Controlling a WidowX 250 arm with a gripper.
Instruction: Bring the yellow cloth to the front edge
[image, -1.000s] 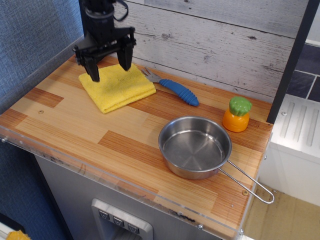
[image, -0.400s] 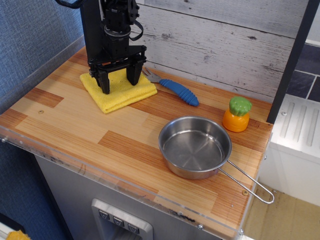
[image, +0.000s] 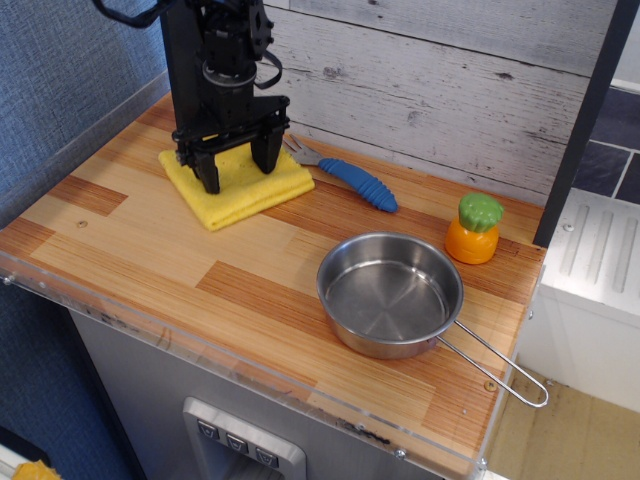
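Both fingers (image: 211, 178) of the gripper (image: 239, 167) stood spread apart, tips down on the cloth (image: 237, 183), nothing clamped between them. Cloth lay folded at the counter's back-left corner, near the plank wall (image: 430, 80), well apart from the front edge (image: 230, 362). Fork (image: 345, 174) lay just beside the cloth at its 3 o'clock. Pan (image: 392, 293) sat toward 4 o'clock of the cloth, toy (image: 474, 228) at the pan's 1 o'clock.

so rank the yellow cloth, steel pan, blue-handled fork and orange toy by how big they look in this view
1. steel pan, largest, though nearer the camera
2. yellow cloth, partly hidden by the gripper
3. blue-handled fork
4. orange toy, smallest, close to the fork
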